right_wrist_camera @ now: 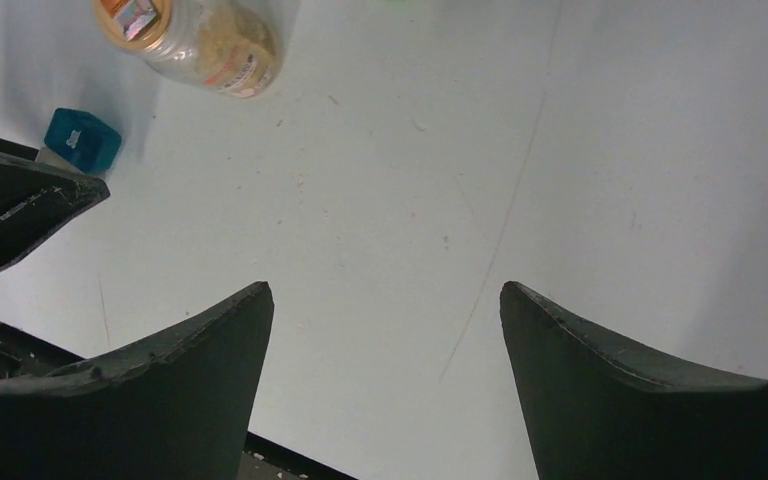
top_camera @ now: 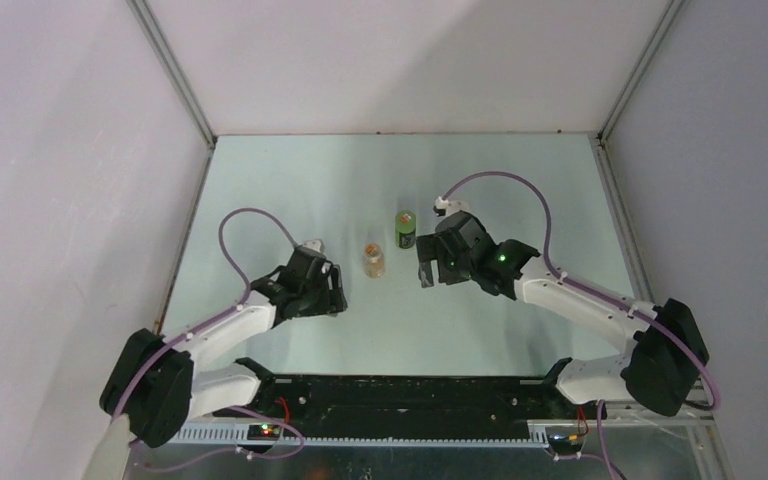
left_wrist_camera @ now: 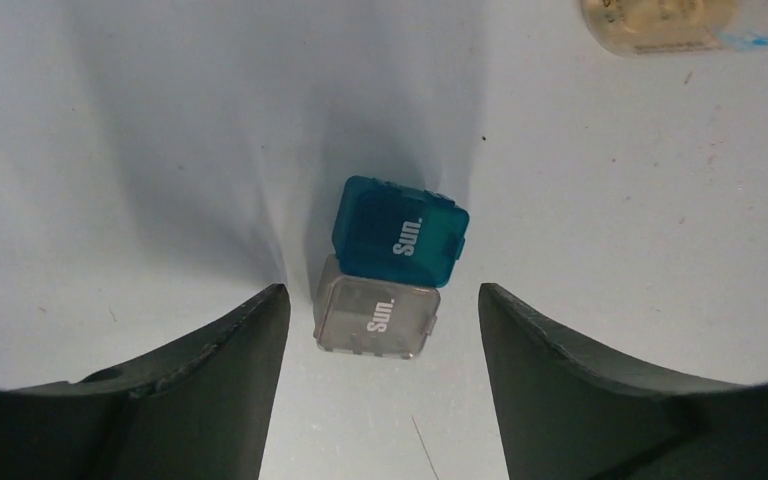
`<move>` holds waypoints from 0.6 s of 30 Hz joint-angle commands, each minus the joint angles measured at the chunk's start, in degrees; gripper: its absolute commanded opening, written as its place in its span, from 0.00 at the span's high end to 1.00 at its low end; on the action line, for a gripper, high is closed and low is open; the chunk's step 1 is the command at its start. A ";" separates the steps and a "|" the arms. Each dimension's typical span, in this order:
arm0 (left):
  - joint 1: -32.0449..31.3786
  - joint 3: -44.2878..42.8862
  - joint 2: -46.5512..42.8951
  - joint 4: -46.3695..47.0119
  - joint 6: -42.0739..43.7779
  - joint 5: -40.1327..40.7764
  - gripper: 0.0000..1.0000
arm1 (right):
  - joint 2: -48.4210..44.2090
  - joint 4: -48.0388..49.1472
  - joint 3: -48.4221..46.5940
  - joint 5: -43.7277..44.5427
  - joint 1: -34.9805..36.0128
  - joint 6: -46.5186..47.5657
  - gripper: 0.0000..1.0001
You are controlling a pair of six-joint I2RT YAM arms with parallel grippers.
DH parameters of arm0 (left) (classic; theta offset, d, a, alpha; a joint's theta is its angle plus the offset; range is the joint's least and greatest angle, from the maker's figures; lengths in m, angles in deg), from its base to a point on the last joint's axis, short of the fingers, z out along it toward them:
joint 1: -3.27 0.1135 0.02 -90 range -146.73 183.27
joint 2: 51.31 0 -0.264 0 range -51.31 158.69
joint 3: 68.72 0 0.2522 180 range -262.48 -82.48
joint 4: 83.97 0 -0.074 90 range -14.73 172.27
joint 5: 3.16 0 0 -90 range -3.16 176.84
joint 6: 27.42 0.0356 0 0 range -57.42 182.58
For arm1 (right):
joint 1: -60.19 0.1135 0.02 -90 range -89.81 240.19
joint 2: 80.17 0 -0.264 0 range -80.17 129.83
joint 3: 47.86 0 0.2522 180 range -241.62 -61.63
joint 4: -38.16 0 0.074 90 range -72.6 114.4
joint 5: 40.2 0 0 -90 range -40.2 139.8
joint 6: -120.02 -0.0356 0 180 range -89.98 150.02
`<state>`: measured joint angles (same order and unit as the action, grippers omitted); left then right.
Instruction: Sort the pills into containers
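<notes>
Two small lidded pill cases marked "Sun." lie touching on the table, one teal [left_wrist_camera: 398, 232] and one clear grey [left_wrist_camera: 375, 318]. No loose pills show. My left gripper [left_wrist_camera: 380, 290] is open, its fingertips on either side of the grey case with a gap on each side. The beige container with the orange top [top_camera: 373, 260] stands just right of the left gripper [top_camera: 328, 290]. The lime-green container [top_camera: 405, 228] stands behind it. My right gripper [top_camera: 427, 268] hovers open beside both containers, and nothing lies between its fingers [right_wrist_camera: 385, 290]. The right wrist view shows the beige container [right_wrist_camera: 195, 40] and the teal case [right_wrist_camera: 82, 138].
The pale table [top_camera: 500, 330] is walled on the left, back and right. A black rail [top_camera: 410, 392] runs along the near edge between the arm bases. A left finger [right_wrist_camera: 10, 205] shows at the left of the right wrist view.
</notes>
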<state>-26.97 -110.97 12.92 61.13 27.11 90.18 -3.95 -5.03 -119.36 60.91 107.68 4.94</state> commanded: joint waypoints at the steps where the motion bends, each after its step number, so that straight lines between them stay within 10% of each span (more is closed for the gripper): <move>1: -0.60 -3.88 3.42 3.91 6.27 1.45 0.27 | -3.81 0.33 1.22 -0.47 -1.80 -1.10 0.12; 11: -3.95 -8.84 10.50 4.39 11.62 -2.78 0.70 | -8.51 -0.48 5.14 -0.62 -5.36 -1.86 0.12; 18: -14.95 -15.85 15.52 4.12 16.13 -2.89 0.75 | -11.34 -3.37 6.35 0.15 -10.69 -3.84 0.12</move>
<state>-36.24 -120.87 26.38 63.79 38.48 88.19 -12.93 -6.50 -113.55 59.95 99.74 3.26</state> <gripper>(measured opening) 0.414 0.878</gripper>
